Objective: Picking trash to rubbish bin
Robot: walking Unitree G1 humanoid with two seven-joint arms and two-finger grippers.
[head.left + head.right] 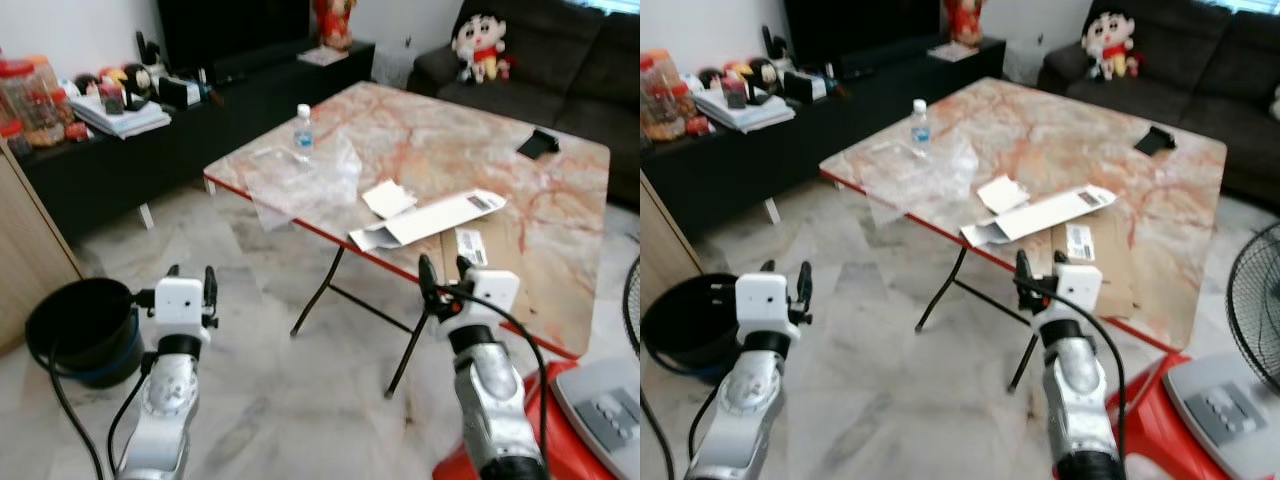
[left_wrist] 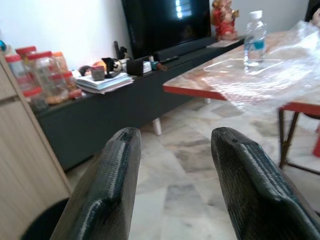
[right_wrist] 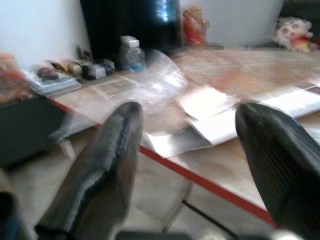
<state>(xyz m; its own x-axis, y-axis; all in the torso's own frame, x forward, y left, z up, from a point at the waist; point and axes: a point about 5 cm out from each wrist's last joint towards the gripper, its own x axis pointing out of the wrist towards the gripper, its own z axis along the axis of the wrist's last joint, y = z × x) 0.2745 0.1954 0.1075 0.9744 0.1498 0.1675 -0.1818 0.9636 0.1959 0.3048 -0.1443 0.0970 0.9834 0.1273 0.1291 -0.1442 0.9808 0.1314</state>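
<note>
Trash: plastic wrap (image 1: 300,180) lying at table (image 1: 560,200) left corner; paper (image 1: 388,197) and flat box (image 1: 430,218) by near edge. Bin (image 1: 85,330) sitting on floor. Left end effector (image 1: 190,285), right end effector (image 1: 445,275) both hovering open, empty, prob. approaching.

floor (image 1: 270,400): pale marble tile | sofa (image 1: 560,70): dark, far right | TV console (image 1: 200,110): black, along white wall

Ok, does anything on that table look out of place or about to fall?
Yes. The clear plastic wrap droops over the table edge near the water bottle, and the long white box lies flattened, one end just inside the rim.
</note>
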